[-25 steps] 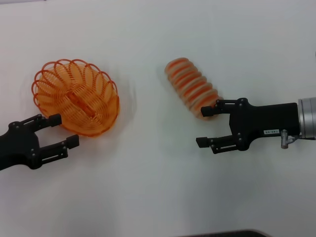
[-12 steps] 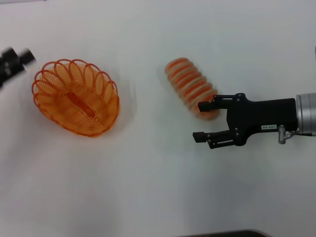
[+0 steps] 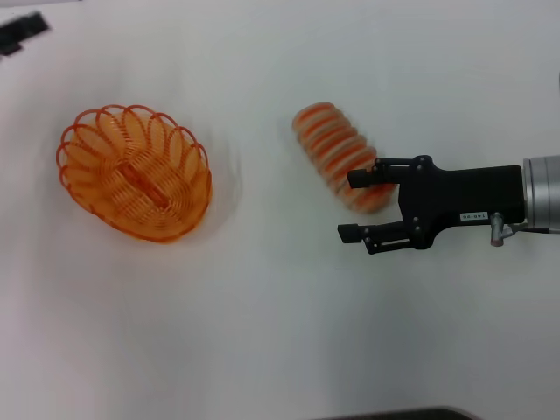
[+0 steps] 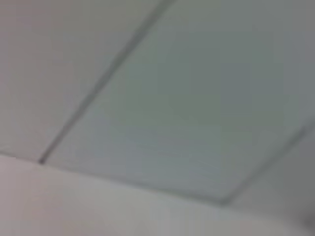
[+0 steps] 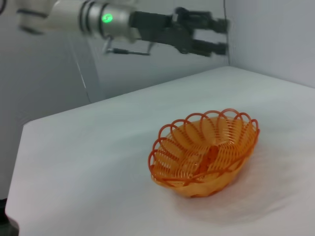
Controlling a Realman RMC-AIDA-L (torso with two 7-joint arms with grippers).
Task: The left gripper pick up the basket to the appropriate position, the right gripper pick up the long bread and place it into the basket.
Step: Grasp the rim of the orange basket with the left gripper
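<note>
While the left gripper (image 5: 197, 34) hangs raised high above the far left corner of the desk (image 3: 280, 332), well apart from everything, its jaws stand parted and hold nothing. The basket (image 3: 136, 173) sits upright on the desk at the left, unattended; the right wrist view shows its wire bowl empty, apart from its own orange centre rib. The long bread (image 3: 339, 156) lies on the desk to the right of centre, slanting away from the basket and well apart from it. The right gripper (image 3: 353, 205) is at the near end of the loaf with its jaws open; the upper finger overlaps the loaf's end and the lower finger hangs over the bare desk beside it.

Risks, as judged: only the tip of the loaf lies between the jaws, so closing here may pinch the ribbed end and let the loaf swing or slip out. The light wire basket, with nothing steadying it, may skid or tip if the loaf lands on its scalloped rim
</note>
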